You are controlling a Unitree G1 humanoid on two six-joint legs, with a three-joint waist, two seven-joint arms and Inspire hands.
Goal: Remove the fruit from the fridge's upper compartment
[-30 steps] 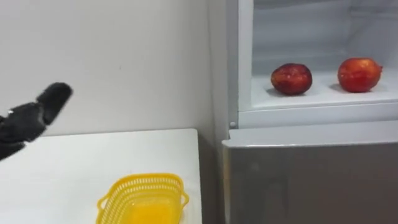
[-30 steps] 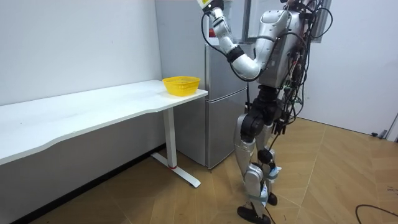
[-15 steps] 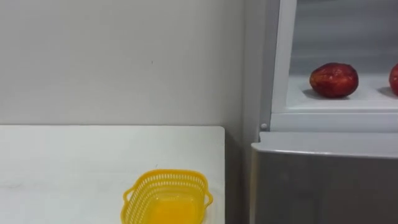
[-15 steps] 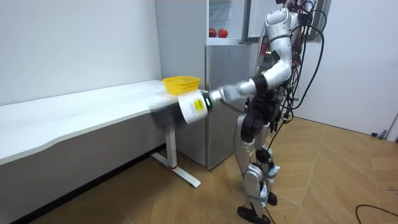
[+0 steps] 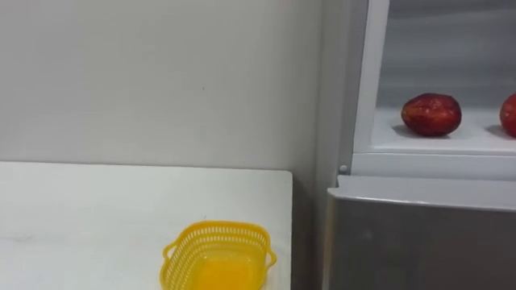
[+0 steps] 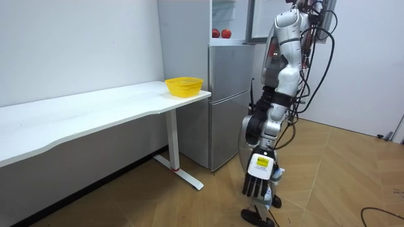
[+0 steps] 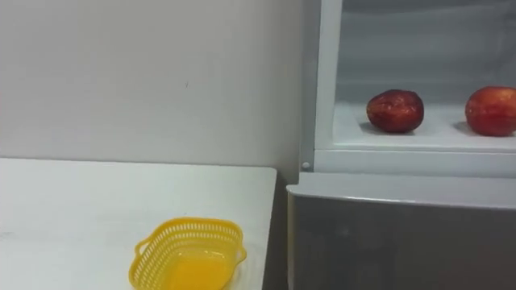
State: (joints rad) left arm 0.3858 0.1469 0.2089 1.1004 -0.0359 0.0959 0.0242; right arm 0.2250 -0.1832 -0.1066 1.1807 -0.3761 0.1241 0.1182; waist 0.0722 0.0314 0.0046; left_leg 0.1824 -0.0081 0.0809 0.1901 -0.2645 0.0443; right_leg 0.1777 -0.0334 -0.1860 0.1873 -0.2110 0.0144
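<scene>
My left hand [image 6: 257,180] is hanging low in the room view's bottom centre, fingers straight, carrying nothing. The dark red apple [image 7: 395,110] and the brighter apple [image 7: 492,110] are sitting side by side on the upper fridge shelf [image 7: 419,138], upper right of the eye views and high above that hand. I'm reading no writing on them.
</scene>
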